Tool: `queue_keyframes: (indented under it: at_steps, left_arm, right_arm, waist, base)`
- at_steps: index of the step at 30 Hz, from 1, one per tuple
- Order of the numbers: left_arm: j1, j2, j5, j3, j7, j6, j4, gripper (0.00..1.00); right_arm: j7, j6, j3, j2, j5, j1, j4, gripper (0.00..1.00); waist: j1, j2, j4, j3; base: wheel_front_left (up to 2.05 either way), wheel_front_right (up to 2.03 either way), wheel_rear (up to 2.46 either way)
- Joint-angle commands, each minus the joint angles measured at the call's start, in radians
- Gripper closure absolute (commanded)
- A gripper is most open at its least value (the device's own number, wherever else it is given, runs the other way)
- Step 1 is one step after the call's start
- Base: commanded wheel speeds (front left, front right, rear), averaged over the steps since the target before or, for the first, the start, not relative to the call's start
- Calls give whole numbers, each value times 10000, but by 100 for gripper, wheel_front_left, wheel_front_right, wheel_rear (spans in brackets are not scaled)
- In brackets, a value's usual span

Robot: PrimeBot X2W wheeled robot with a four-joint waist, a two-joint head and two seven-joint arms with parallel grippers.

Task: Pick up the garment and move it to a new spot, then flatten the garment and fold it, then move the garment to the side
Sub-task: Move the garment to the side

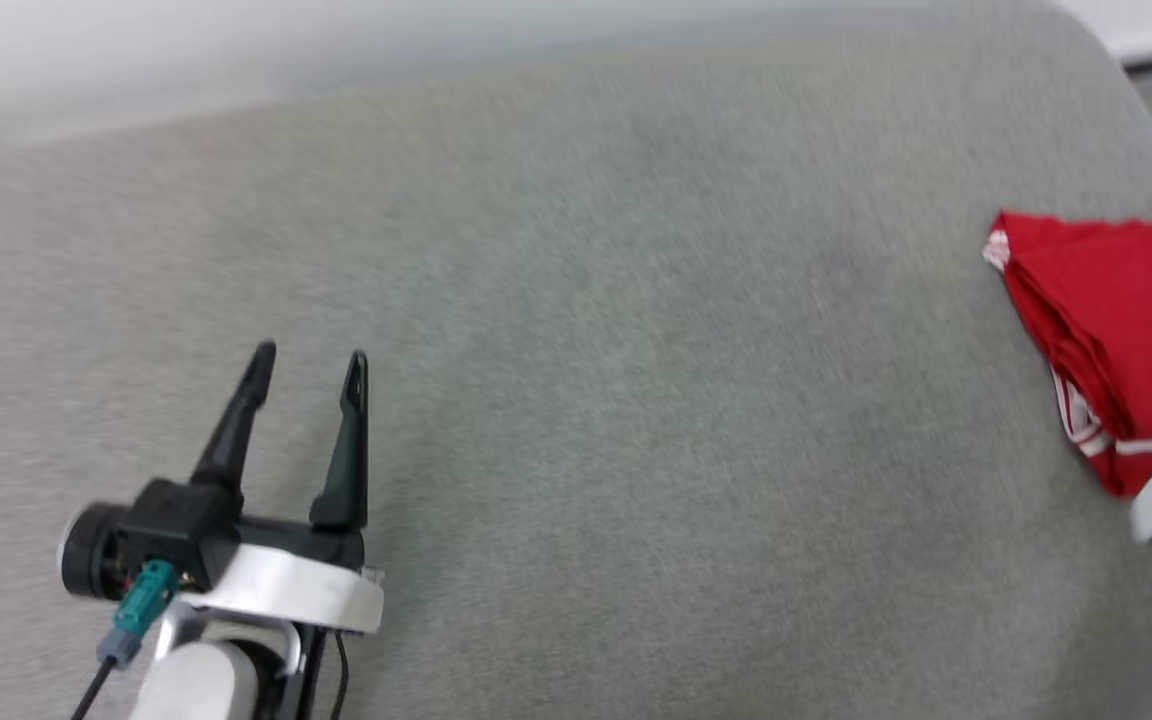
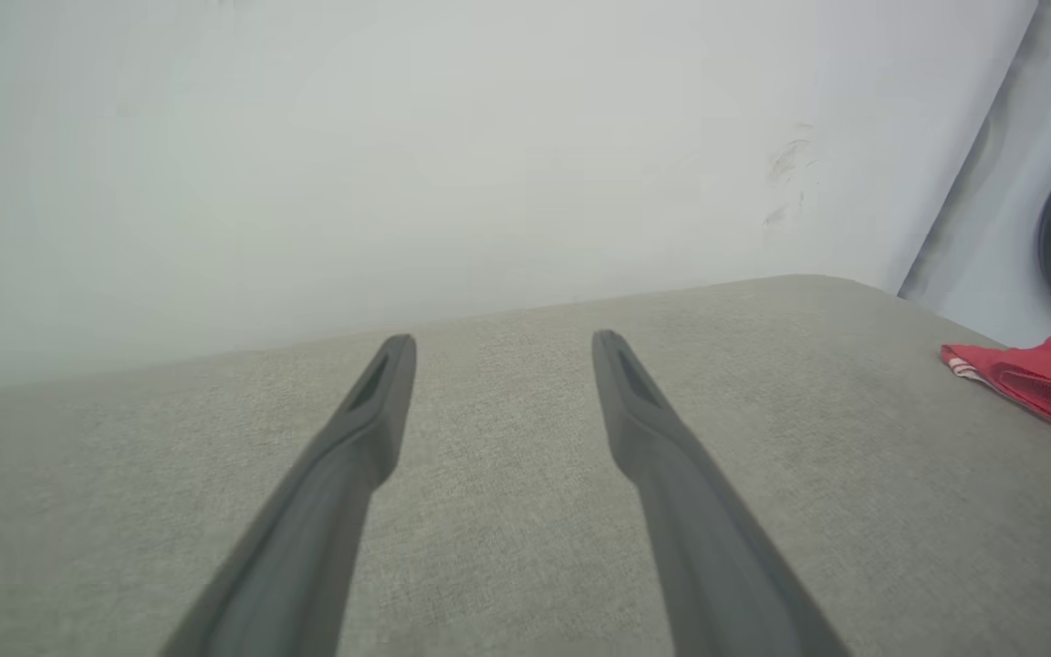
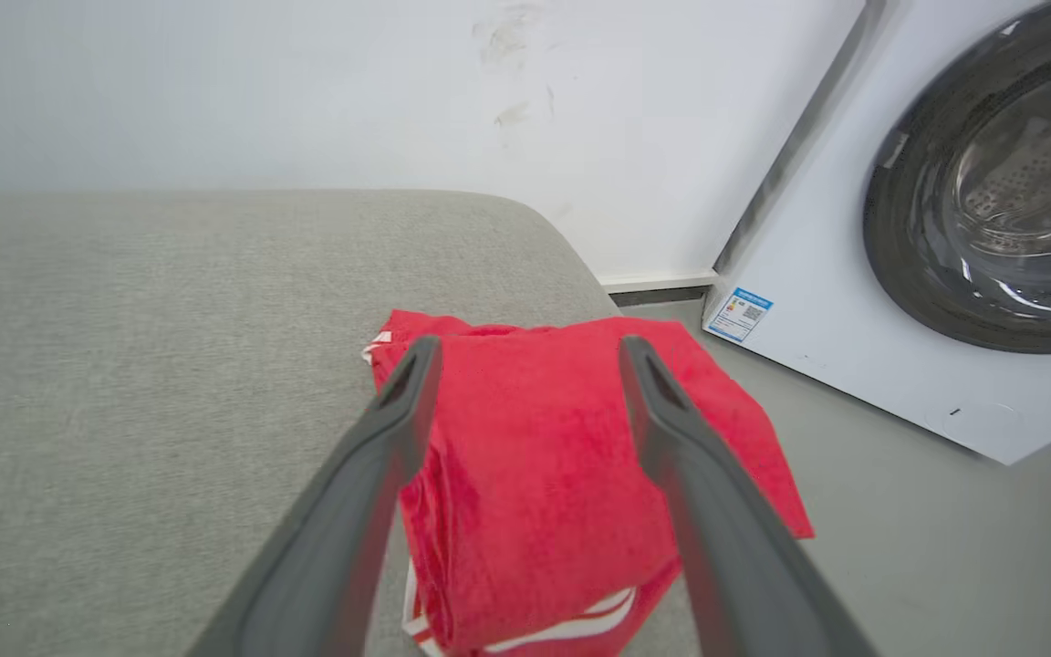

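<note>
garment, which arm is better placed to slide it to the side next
Right: the right gripper hovers over the folded garment, jaws open. The left gripper sits far off over the grey cushion.

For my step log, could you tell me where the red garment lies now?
The folded garment lies at the right edge of the grey cushion in the head view, under the open right gripper, near the washing machine.

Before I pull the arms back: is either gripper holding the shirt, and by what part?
Nothing is held. The left gripper is open over the grey cushion; the right gripper is open above the folded garment, pinching no fabric.
</note>
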Motion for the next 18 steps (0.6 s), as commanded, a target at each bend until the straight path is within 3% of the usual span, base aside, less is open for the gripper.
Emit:
queue_keyframes:
  at_steps: [1,7,18]
  left_arm:
    - [207,-58,-81,27,-59,68,104,0]
    - [808,-176,-176,126,-121,339,568,0]
    - [1762,-43,-243,331,-224,596,1112,0]
  right_arm:
    - [69,-7,172,168,137,435,-318,0]
    - [12,-7,1149,789,666,1692,-1391,0]
    - [168,-7,2415,1255,1158,3436,-3019,0]
  waist:
    - [1,0,541,-700]
    - [1,0,1115,-1588]
    - [1,0,1781,-2747]
  base:
    - [0,0,0]
    - [0,0,0]
    - [0,0,0]
